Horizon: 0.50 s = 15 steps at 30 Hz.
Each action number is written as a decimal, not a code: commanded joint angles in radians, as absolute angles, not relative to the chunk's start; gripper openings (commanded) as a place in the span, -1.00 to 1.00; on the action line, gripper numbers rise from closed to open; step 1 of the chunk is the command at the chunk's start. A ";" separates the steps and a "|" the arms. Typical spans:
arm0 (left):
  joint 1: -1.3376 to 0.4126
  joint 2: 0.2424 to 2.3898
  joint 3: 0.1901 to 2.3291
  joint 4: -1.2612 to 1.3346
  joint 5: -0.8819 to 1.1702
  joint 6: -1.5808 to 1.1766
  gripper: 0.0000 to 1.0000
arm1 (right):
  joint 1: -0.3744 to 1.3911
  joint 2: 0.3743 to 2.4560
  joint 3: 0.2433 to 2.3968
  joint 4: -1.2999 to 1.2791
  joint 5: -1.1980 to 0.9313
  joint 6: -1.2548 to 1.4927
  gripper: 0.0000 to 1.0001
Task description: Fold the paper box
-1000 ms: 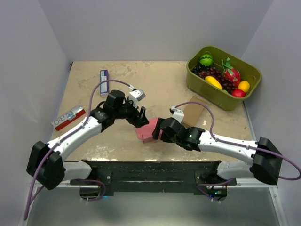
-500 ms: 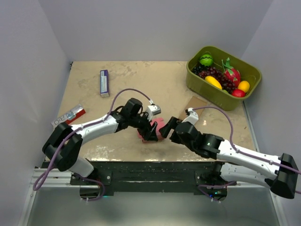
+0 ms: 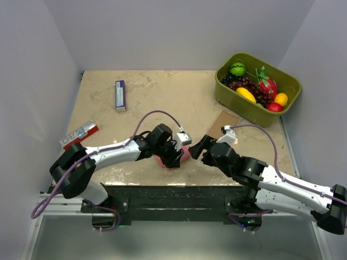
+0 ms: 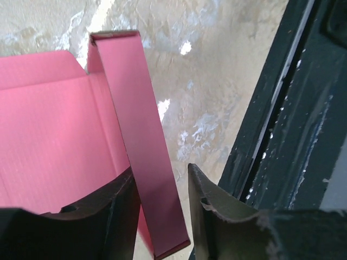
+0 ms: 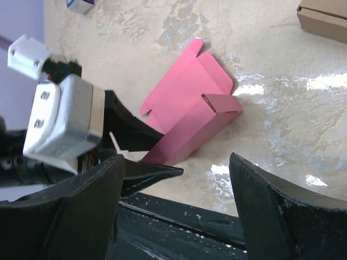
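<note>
The paper box (image 3: 186,155) is thin pink card lying near the table's front edge, partly folded, with one side wall (image 4: 142,162) raised from the flat panel (image 4: 51,135). My left gripper (image 3: 174,154) straddles that wall. In the left wrist view its (image 4: 160,169) one finger touches the wall, and a narrow gap remains at the other finger. From the right wrist the box (image 5: 195,103) shows with the left gripper (image 5: 149,154) at its near end. My right gripper (image 3: 199,147) stands wide open just right of the box, holding nothing (image 5: 175,157).
A green bin of toy fruit (image 3: 257,89) sits at the back right, and a brown cardboard box (image 3: 224,122) lies behind the right gripper. A red-and-white packet (image 3: 79,135) and a purple-white packet (image 3: 120,95) lie to the left. The black front rail (image 4: 282,135) runs close to the box.
My left arm came forward and right to the box, and its jaws narrowed around the raised wall. The right gripper drew back off the box to its right side.
</note>
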<state>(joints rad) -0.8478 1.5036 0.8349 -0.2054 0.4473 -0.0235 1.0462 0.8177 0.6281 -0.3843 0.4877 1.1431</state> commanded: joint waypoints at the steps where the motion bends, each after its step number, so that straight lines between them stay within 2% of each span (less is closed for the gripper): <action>1: -0.917 1.427 0.808 -0.202 0.235 -0.005 -0.28 | 1.045 0.842 0.629 -0.374 0.519 1.124 0.62; 5: -1.008 1.385 0.796 -0.210 0.046 -0.024 -0.52 | 1.045 0.850 0.624 -0.353 0.511 1.121 0.62; 8: -1.073 1.378 0.804 -0.238 -0.203 -0.061 -0.54 | 1.045 0.844 0.615 -0.348 0.511 1.124 0.62; 15: -1.155 1.434 0.811 -0.294 -0.533 -0.015 -0.53 | 1.045 0.822 0.595 -0.333 0.525 1.126 0.62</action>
